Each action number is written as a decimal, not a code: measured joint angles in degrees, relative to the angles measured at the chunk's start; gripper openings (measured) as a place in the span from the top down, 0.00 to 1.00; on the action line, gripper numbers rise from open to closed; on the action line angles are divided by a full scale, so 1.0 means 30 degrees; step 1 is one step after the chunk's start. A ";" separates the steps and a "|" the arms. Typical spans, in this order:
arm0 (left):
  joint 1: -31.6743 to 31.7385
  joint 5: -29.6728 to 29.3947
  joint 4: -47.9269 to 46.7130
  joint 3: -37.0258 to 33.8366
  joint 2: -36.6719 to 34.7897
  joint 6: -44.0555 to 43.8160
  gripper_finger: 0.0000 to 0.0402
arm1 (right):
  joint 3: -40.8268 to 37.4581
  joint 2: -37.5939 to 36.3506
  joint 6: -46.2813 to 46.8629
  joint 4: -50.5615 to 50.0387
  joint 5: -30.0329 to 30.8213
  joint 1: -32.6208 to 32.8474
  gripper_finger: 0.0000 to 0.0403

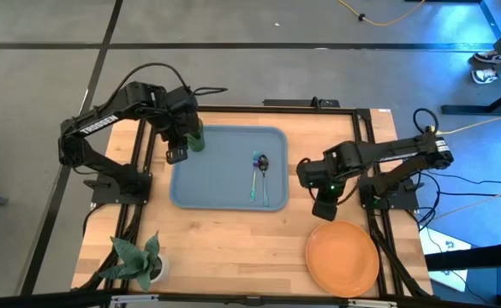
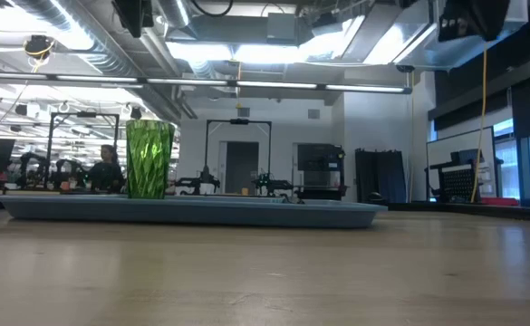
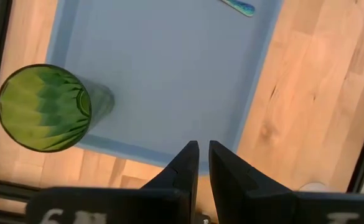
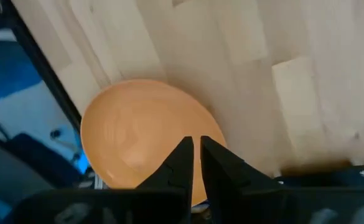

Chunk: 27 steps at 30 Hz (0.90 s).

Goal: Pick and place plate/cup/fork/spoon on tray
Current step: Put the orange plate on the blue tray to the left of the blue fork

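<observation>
The large blue-grey rectangular plastic tray (image 1: pixel 224 167) with rounded corners lies on the pale wooden counter (image 1: pixel 233 239), its long axis running across the counter from the left arm's side to the right arm's side. The small translucent green tumbler — the cup (image 1: pixel 196 139) — stands upright inside the tray at its far left corner, rim up; the low view shows it (image 2: pixel 149 159) rising straight from the tray's rim (image 2: pixel 192 210).

Near the tray's right edge lie the two slim utensils, side by side and touching or nearly so, both with their long axes running front to back across the tray's short way. The spoon (image 1: pixel 255 178), with its dark shiny oval bowl and light teal handle, points its bowl toward the far edge of the tray; the fork (image 1: pixel 264 181) with the pale blue-purplish handle lies parallel just beside it, but I cannot tell which way its tines point.

The round flat orange plate (image 1: pixel 342 256) sits flat on the counter, well apart from the tray, off its near right corner.

The left gripper (image 1: pixel 178 152) hangs above the tray's left edge just beside the cup, fingers (image 3: pixel 183 167) narrowed to a slim gap and holding nothing. The right gripper (image 1: pixel 325 208) hovers between the tray and the plate, fingers (image 4: pixel 180 163) likewise nearly together and empty — the plate (image 4: pixel 145 135) shows beneath them.
</observation>
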 joint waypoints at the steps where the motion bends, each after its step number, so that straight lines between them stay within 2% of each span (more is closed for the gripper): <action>1: 0.0005 -0.0008 0.0002 0.0000 0.0000 0.0000 0.93 | -0.0263 0.0003 -0.0194 0.0081 -0.0288 0.0000 0.92; 6: 0.0005 -0.0012 0.0002 0.0000 0.0000 0.0000 0.93 | -0.1458 0.0007 -0.0830 0.0628 -0.1649 0.0007 0.98; 16: 0.0005 0.0002 0.0002 0.0000 0.0000 -0.0102 0.93 | -0.2851 0.0262 -0.3488 0.1449 -0.1603 -0.0066 0.86; 22: 0.0005 0.0006 0.0002 0.0000 0.0000 -0.0135 0.93 | -0.4208 0.0262 -0.5928 0.3555 -0.1488 -0.0030 0.77; 27: 0.0005 0.0002 0.0002 0.0000 0.0000 -0.0153 0.93 | -0.5834 0.0270 -0.8110 0.5187 -0.1750 0.0430 0.75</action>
